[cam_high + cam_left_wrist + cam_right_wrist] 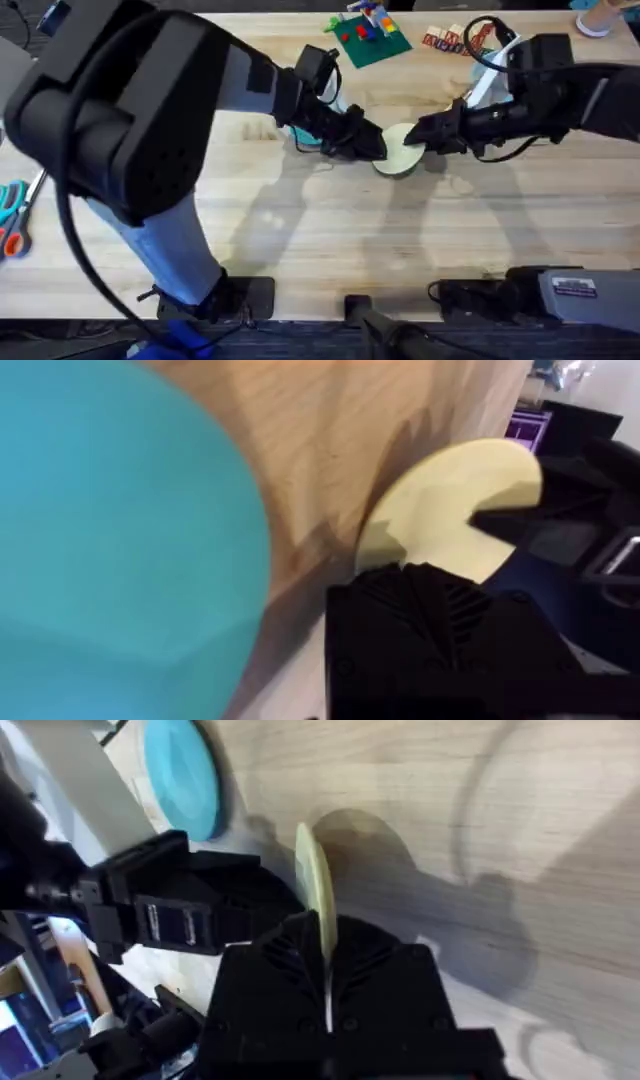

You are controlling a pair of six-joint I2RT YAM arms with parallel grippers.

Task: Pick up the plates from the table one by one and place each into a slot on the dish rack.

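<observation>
Plate point(400, 150) between two arms' jaws.

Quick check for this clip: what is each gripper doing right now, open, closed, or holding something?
Left gripper: shut, at the cream-yellow plate.
Right gripper: shut on the cream-yellow plate's edge, plate held on edge.

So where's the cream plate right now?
Overhead, the cream plate sits mid-table, gripped on edge by the right fingers, with the left fingers at its other side.

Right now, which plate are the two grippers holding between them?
The cream plate, gripped by the right gripper and met by the left gripper on the other side. The blue plate sits apart behind the left arm.
</observation>
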